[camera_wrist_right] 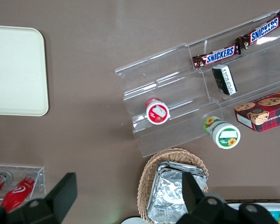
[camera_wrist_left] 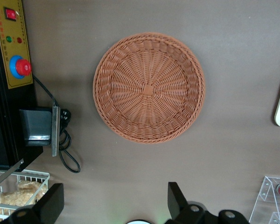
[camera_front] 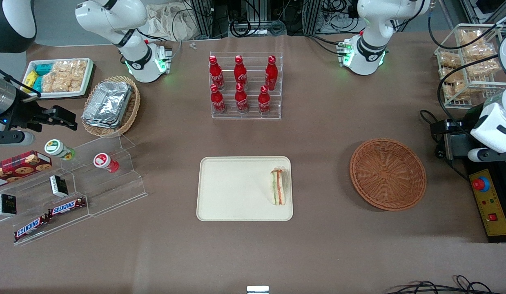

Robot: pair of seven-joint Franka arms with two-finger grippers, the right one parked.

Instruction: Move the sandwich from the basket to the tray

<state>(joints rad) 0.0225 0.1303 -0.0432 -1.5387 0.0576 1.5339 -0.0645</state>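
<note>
The sandwich (camera_front: pixel 278 186) lies on the tray (camera_front: pixel 232 190), the basket (camera_front: pixel 387 174) bare. It looks soft, light and crushable, best held gently across its bread faces. The pincer (camera_wrist_left: pixel 114 205) hangs open above the basket.

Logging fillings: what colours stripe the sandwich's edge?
Red, orange and green on the sandwich; front view.

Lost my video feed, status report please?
Gripper open, empty, above the basket. Sandwich on tray, at its basket-side edge. Basket empty; nothing obstructing.
</note>
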